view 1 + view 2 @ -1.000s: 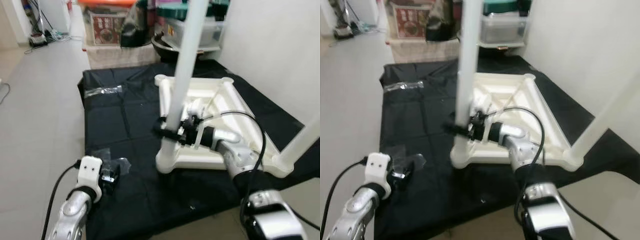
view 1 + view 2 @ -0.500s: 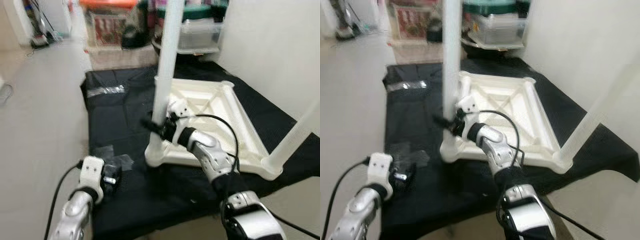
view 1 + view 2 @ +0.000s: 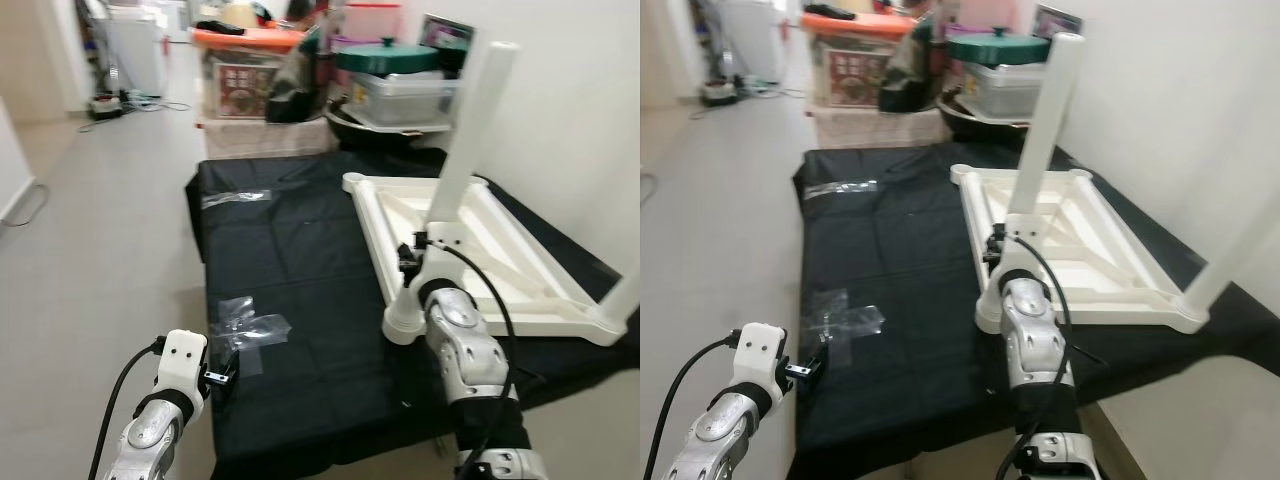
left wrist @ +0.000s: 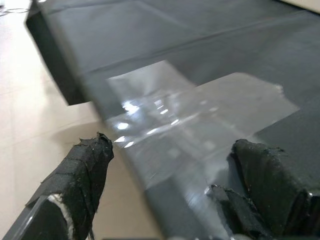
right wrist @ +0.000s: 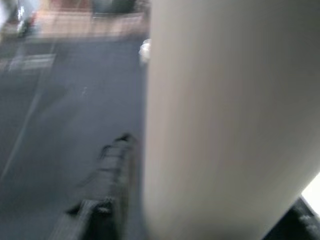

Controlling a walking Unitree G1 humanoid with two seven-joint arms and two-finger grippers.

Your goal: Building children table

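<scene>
**White table frame, inverted, on black sheet**

Item 1: table frame (image 3: 490,255), white plastic, upside down on black sheet (image 3: 300,250), toward sheet's right side. Near leg (image 3: 455,190) fitted upright in near-left corner socket, slightly tilted. Second leg (image 3: 625,290) upright at near-right corner, cut off by pic edge.

Item 2: right gripper (image 3: 408,258) at near leg, low on it, just above socket. Wrist view: leg (image 5: 220,120) v. close, one black finger (image 5: 107,190) alongside it, blurred. Grip on leg: cannot tell.

Item 3: left gripper (image 3: 222,368) low at sheet's near-left edge, apart from frame. Fingers (image 4: 80,175) spread wide, nothing between them; crossed strips of clear tape flat on sheet just ahead, flat and see-through.

Item 4: another strip of clear tape (image 3: 235,198) farther back on sheet, left part.

Containers, behind sheet's far edge: orange-lidded box (image 3: 250,70), printed label on front, contents not legible. Clear tub (image 3: 405,95) w/ dark green lid (image 3: 388,58), contents unclear. Dark round basin (image 3: 350,125) under tub.

Edges/room: sheet's left and centre bare apart from tape. Pale tiled floor (image 3: 100,250) open along left, running back to far room. White wall (image 3: 570,120) close on right, frame's right rail near it. Sheet's near edge just ahead of both arms.
</scene>
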